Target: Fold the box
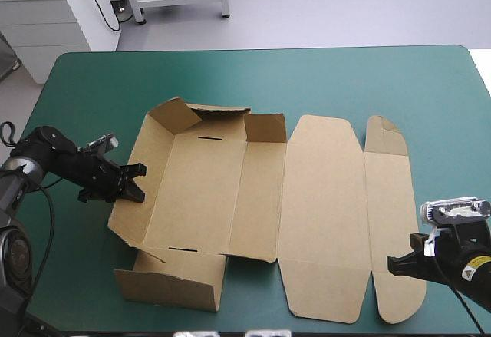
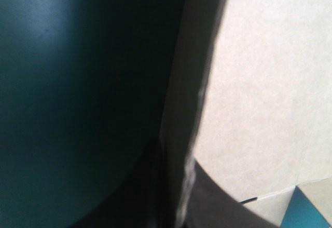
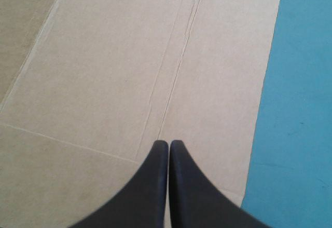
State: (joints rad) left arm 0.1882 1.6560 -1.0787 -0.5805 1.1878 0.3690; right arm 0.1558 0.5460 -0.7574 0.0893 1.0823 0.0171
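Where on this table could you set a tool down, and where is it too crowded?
Free: the wide table strip between the box and the far edge; a narrower strip along the right edge. Crowded: the near edge, which the box nearly reaches, and around the left gripper and right gripper.

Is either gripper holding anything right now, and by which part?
The left gripper pinches the box by the outer edge of its raised left wall. The right gripper, shut, holds nothing.

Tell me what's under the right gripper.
A flat flap of the box lies under the right gripper; teal-green cover shows beside it. What's beneath the board is hidden.
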